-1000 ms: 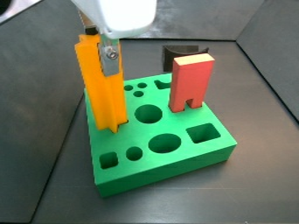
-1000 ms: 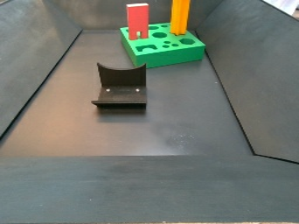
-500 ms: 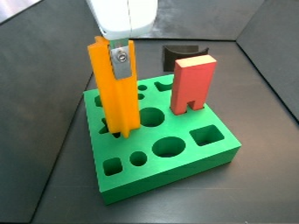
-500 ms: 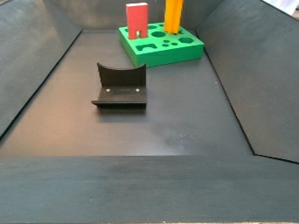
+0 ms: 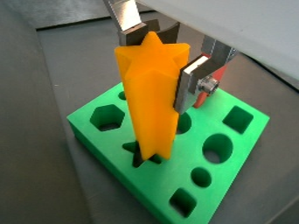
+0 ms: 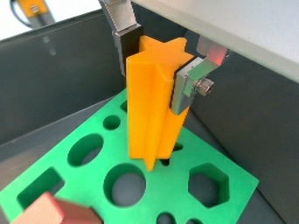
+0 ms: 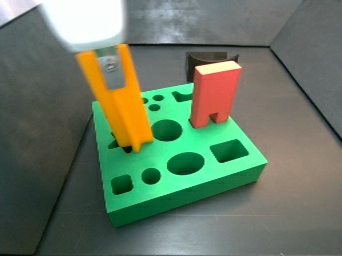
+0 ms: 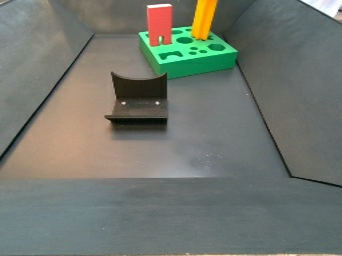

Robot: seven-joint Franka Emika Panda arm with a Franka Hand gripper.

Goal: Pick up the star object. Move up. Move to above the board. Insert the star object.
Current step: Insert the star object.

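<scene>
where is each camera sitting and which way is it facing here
Wrist views: on the arm, looking down along the gripper fingers at the star object just over the board.
Side view, near: looks down at the board, red block, gripper.
Side view, far: across the floor, fixture in front.
All show the star object.

The dark desk (image 8: 187, 150) carried the green board (image 8: 181, 62) toward its far end, with the black fixture (image 8: 136, 100) resting apart, nearer mid-desk. Above the board, the hand (image 5: 163, 61) gripped the leaning orange star object (image 7: 118, 100) at a cut-out.
</scene>
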